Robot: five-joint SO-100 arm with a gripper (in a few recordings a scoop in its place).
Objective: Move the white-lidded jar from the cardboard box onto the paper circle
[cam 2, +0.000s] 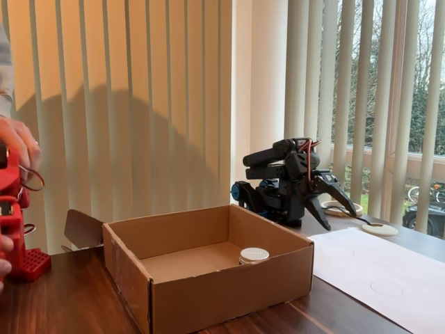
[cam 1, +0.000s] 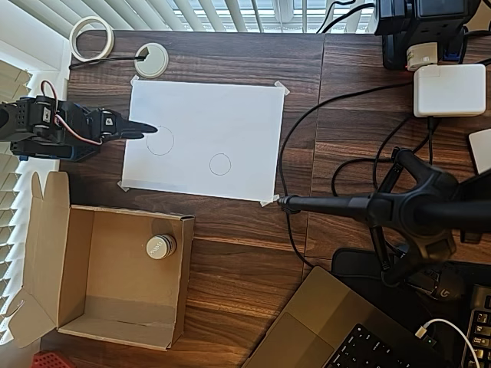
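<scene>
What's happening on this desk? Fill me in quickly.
A black robot arm sits folded at the desk's edge, its gripper resting over the edge of the white sheet, holding nothing. The white-lidded jar stands inside the open cardboard box, near one corner. The smaller paper circle on the sheet has nothing on it, so the move hasn't started.

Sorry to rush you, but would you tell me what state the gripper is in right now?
Gripper: is wide open and holds nothing; it points over the white sheet, apart from the white-lidded jar in the cardboard box.
</scene>
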